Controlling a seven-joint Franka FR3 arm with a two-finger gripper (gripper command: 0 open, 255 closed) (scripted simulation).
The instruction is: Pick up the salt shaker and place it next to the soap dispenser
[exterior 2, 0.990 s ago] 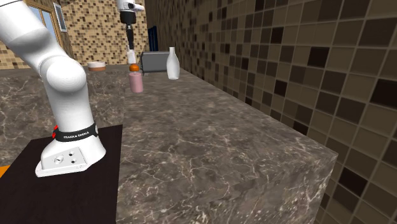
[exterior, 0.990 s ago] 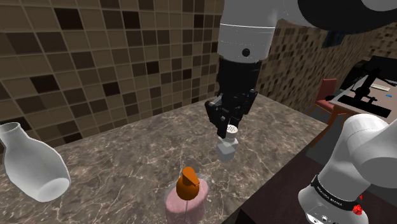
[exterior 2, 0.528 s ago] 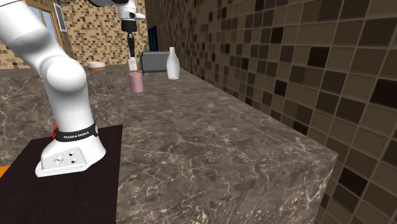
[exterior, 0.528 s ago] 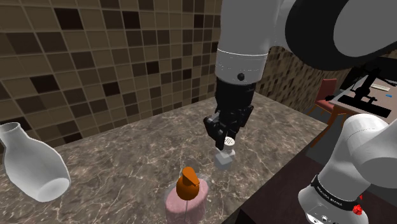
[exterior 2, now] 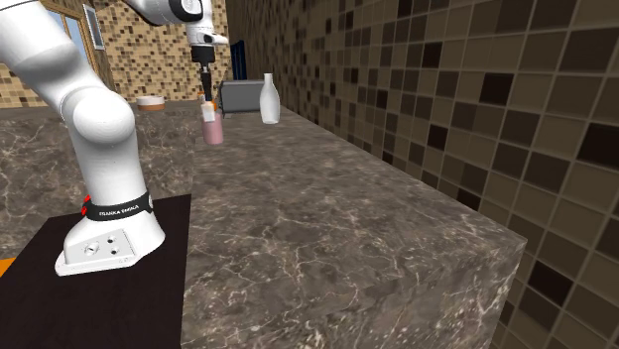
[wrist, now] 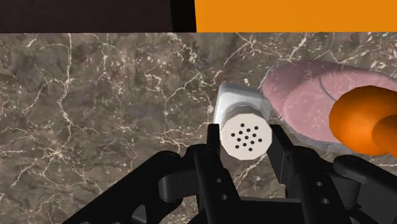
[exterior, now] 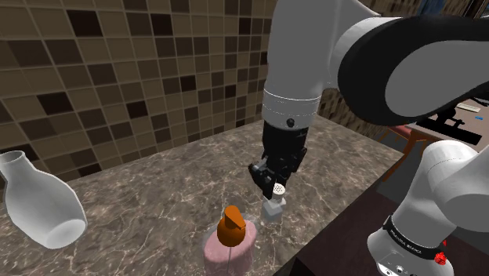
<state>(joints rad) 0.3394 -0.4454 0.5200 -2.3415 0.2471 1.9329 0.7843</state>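
wrist view, placing phase. the salt shaker (wrist: 242, 108), a pale upright cylinder with a perforated cap, is clamped between the two black fingers (wrist: 211, 149) of the gripper (wrist: 247, 141). they pinch it just below the cap, so it hangs vertical and can be set down without tipping. just beside it stands the soap dispenser (wrist: 304, 95), pink-bodied with an orange pump, so the shaker appears to be at, or very close to, its intended spot. in the shoulder view the shaker (exterior: 273, 207) is low over the marbled counter (exterior: 149, 188), on the side of the dispenser (exterior: 229, 241) toward that view's right. whether its base touches the surface cannot be told. judged stage: final lowering, with release not yet made. a white vase (exterior: 38, 205) stands well apart at that view's left, away from the placing spot.
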